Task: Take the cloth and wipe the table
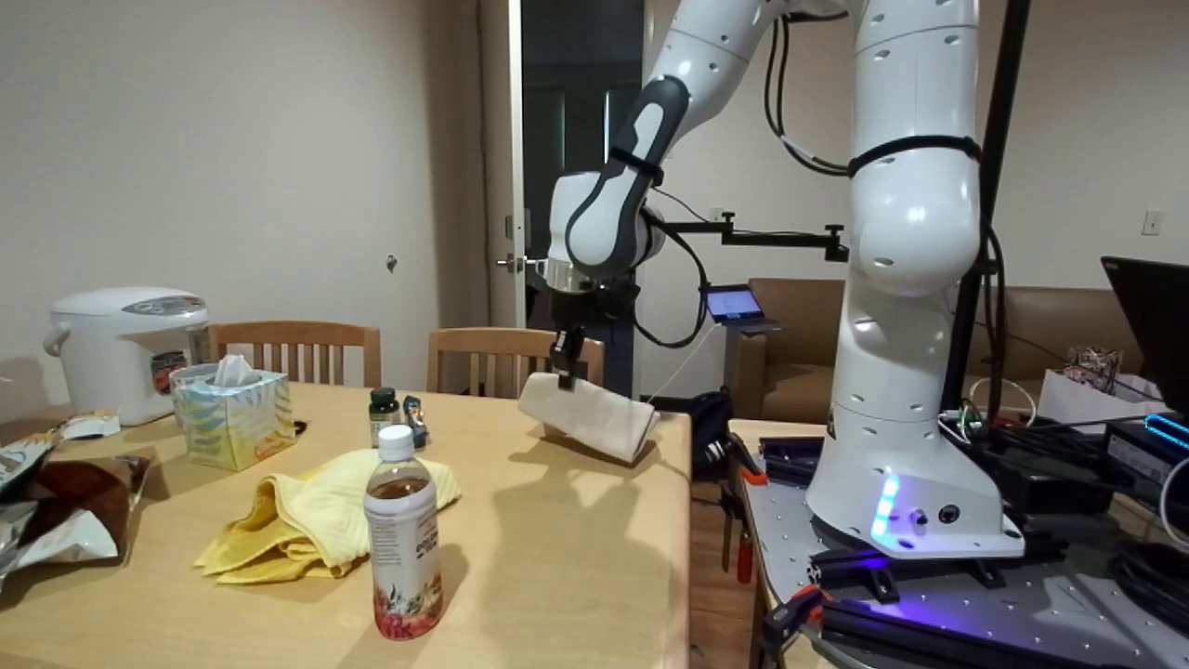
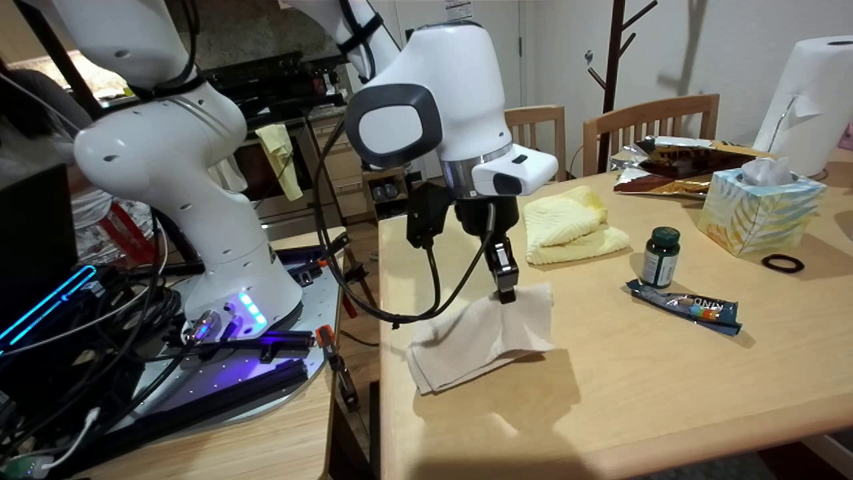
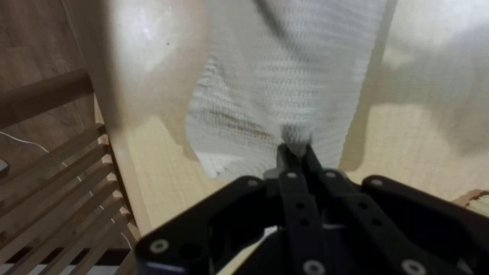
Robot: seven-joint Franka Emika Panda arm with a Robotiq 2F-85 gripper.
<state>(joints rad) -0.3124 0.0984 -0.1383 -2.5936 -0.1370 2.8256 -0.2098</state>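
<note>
In an ext. view, fingers (image 1: 565, 357) are pinching the white cloth (image 1: 594, 423), which is tilting over the counter (image 1: 534, 613). In an ext. view, a yellow towel (image 2: 566, 227) is lying nearby. Wrist view: fingers are sitting nearly together w/ fabric between; cloth's prob. handling light & floppy, pinching all layers nr. mid is looking safest.
</note>
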